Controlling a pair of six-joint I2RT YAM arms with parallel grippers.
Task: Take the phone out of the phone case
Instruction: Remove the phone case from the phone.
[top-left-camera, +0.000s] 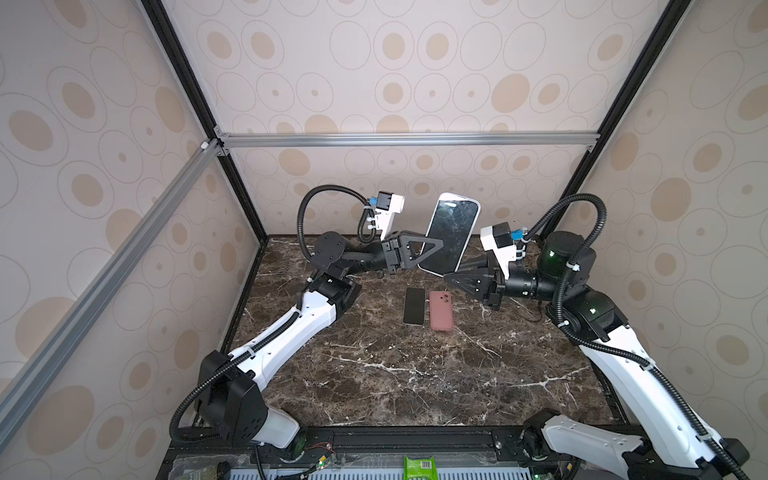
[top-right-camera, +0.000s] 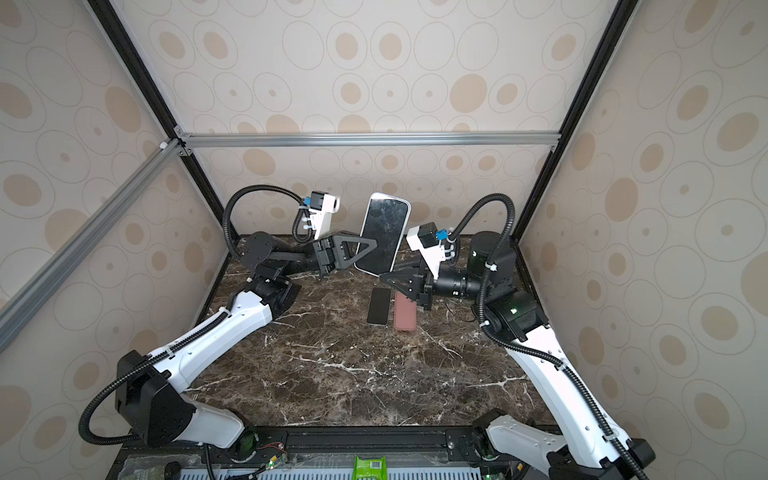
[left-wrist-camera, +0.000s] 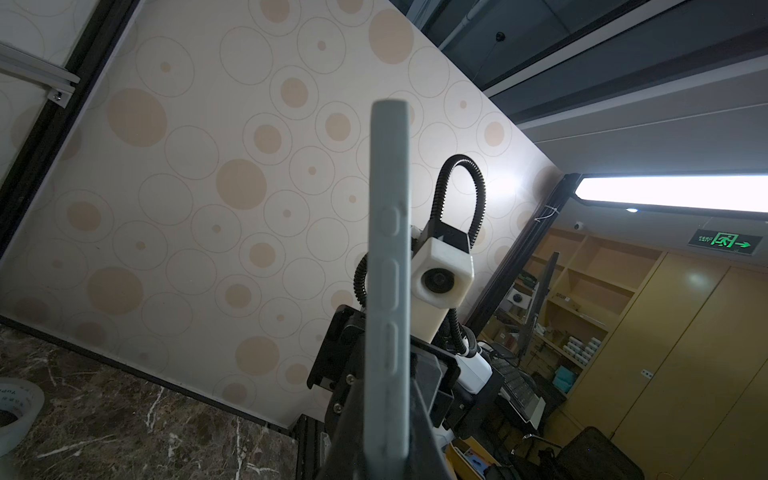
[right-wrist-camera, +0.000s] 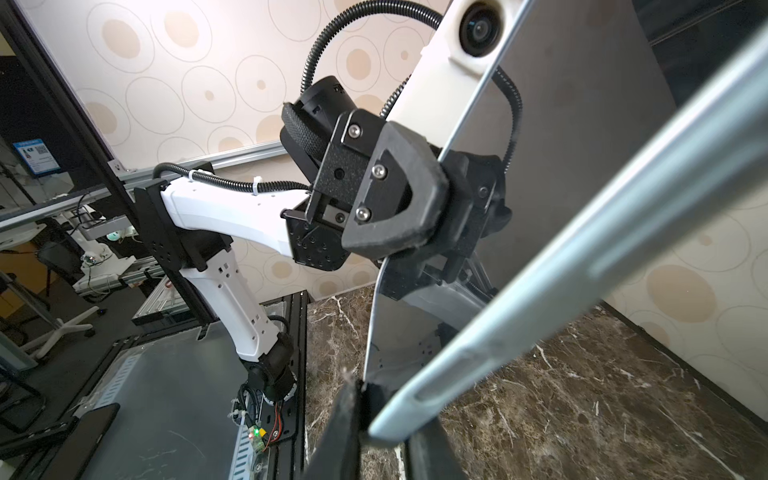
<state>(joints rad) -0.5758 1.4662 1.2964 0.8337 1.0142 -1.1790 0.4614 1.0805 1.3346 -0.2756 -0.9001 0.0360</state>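
A phone (top-left-camera: 453, 232) (top-right-camera: 384, 232) with a dark screen sits in a pale grey-blue phone case and is held upright in the air near the back wall. My left gripper (top-left-camera: 436, 245) (top-right-camera: 372, 245) is shut on its left long edge. In the left wrist view the case's side (left-wrist-camera: 388, 270) with its button bumps runs up from between the jaws of that gripper (left-wrist-camera: 386, 457). My right gripper (top-left-camera: 448, 276) (top-right-camera: 383, 276) is at the phone's lower right corner. In the right wrist view the case's corner (right-wrist-camera: 399, 419) lies between the two fingers of the right gripper (right-wrist-camera: 386, 432), which close on it.
Below the held phone, a bare black phone (top-left-camera: 414, 306) and a pink case (top-left-camera: 440, 310) lie side by side on the marble table (top-left-camera: 415, 374). A tape roll (left-wrist-camera: 16, 407) lies on the table. A green packet (top-left-camera: 419, 467) sits at the front rail. Patterned walls enclose three sides.
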